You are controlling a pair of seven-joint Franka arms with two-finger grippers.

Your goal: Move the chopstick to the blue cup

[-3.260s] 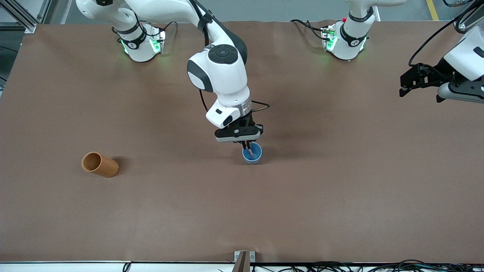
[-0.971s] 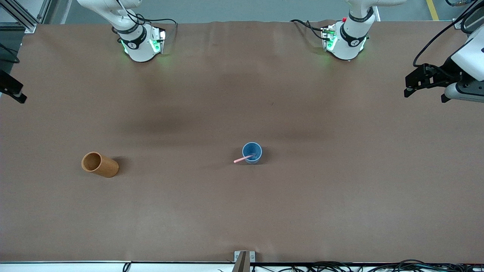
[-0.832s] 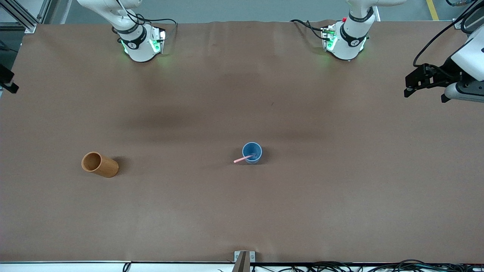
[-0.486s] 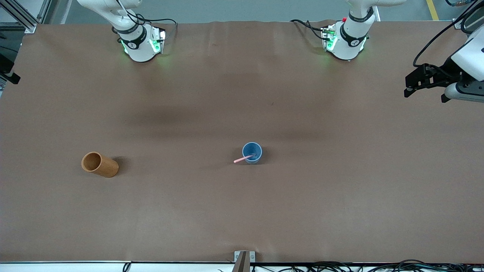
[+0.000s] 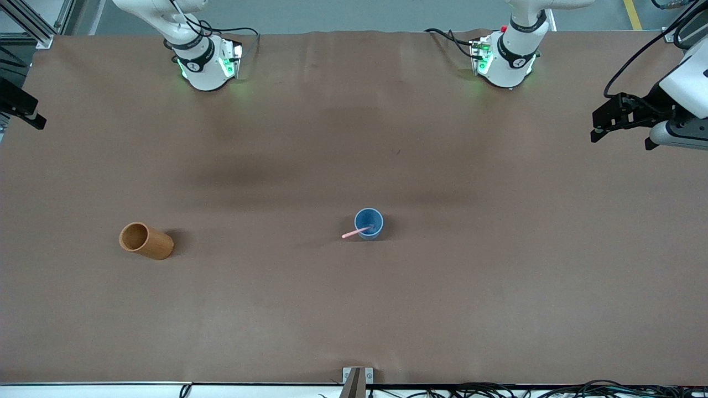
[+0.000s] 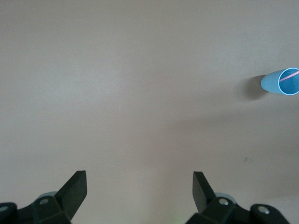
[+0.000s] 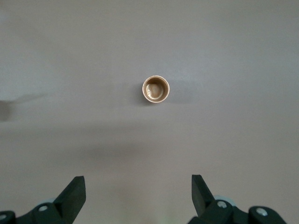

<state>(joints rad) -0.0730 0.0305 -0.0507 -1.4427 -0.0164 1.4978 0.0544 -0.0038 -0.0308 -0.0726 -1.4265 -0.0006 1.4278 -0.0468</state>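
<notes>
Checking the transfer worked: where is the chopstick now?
The chopstick stands tilted in the blue cup mid-table, its top leaning toward the brown cup.

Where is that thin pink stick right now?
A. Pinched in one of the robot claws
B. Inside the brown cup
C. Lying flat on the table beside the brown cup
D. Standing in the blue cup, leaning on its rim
D: the chopstick rests in the blue cup, one end sticking out over the rim, while the brown cup holds nothing and both grippers are open and well away.
</notes>
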